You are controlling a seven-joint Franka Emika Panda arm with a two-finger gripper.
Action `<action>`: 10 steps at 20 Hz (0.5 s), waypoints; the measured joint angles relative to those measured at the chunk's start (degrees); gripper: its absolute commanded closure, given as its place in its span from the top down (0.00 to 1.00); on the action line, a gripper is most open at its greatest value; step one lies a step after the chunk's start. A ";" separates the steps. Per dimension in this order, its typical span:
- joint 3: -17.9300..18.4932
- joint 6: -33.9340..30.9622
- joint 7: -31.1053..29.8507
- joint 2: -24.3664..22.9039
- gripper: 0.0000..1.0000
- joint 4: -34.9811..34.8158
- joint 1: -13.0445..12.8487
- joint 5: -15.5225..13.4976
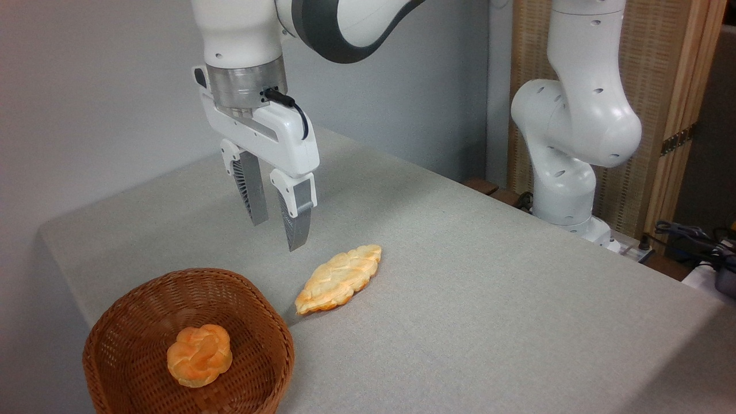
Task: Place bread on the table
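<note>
Camera view: bread [199, 355] sits in wicker basket [115, 333] at worktop [489, 299] near-left corner; claw [277, 230] hangs empty above, fingers fully parted.

Bun looks light, glossy, prob. slick on top w/ a stiffish crust, so it could dent if pinched hard; best grip across its widest sides, low, coming straight down past basket rim. Flat leaf pastry [339, 279] lies just beside basket, towards worktop centre. Basket's near edge cut off by frame; bun underside hidden.
</note>
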 measured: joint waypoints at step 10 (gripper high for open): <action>0.19 8.01 0.00 0.51 1.00 -0.01 0.09 0.00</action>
